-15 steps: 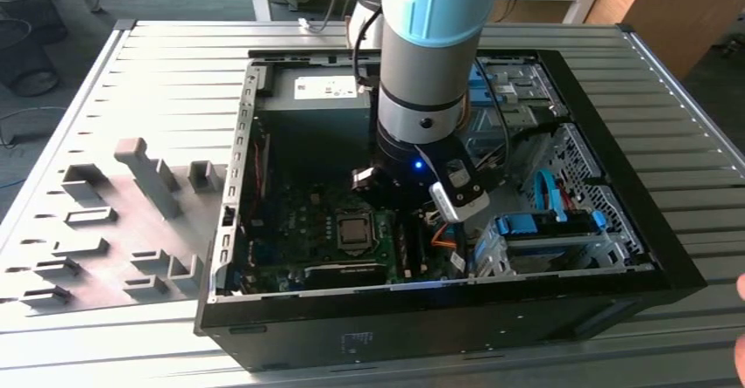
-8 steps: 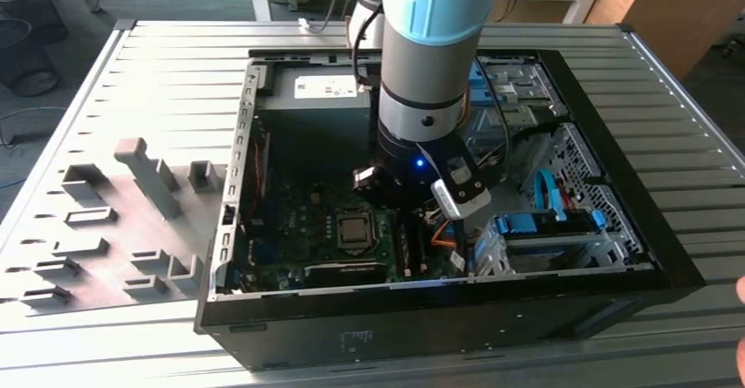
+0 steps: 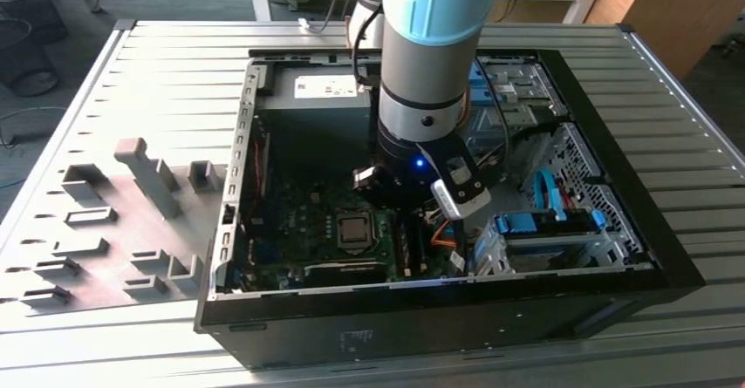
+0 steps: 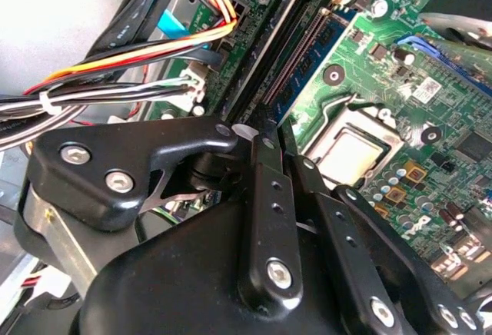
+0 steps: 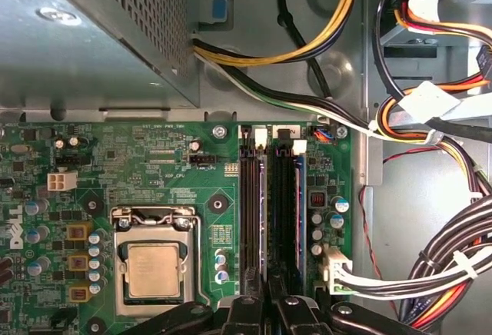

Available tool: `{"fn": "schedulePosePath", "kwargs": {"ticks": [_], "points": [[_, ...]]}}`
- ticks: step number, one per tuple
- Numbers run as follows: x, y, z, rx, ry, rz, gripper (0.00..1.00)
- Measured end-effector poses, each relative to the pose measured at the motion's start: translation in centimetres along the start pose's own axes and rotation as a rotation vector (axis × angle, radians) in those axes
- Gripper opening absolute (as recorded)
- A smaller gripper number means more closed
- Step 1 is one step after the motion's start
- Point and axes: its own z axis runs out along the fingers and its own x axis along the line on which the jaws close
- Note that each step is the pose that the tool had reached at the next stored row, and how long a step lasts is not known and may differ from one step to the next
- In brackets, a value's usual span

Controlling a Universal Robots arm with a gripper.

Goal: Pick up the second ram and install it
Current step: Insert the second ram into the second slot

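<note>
Inside the open PC case [image 3: 233, 187], the gripper [image 4: 269, 139] is reaching down over the motherboard's memory slots [image 5: 257, 197], beside the processor [image 5: 154, 270]. Its fingers are pinching narrowly on the second ram [image 5: 283, 204], which is standing edge-on in a slot. Judging by this, seating is underway, calling for even downward pressure.

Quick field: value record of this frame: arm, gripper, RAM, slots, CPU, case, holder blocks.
arm: reaches down into the open PC case
gripper: low over the memory slots, fingers close together; what they hold is hidden
RAM: two sticks standing in the slots, one in line with the fingertips
slots: empty black slot beside each stick
CPU: silver chip in its socket, beside the slots
holder blocks: grey, on the table at the exterior view's left, outside the case
cables: bundled along the case wall
</note>
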Motion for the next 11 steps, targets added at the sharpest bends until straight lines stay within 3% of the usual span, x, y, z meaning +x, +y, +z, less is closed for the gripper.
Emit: {"fn": "schedulePosePath", "kwargs": {"ticks": [11], "points": [[0.12,-0.03,-0.43,0.0001,-0.0014,0.000,0.14]]}}
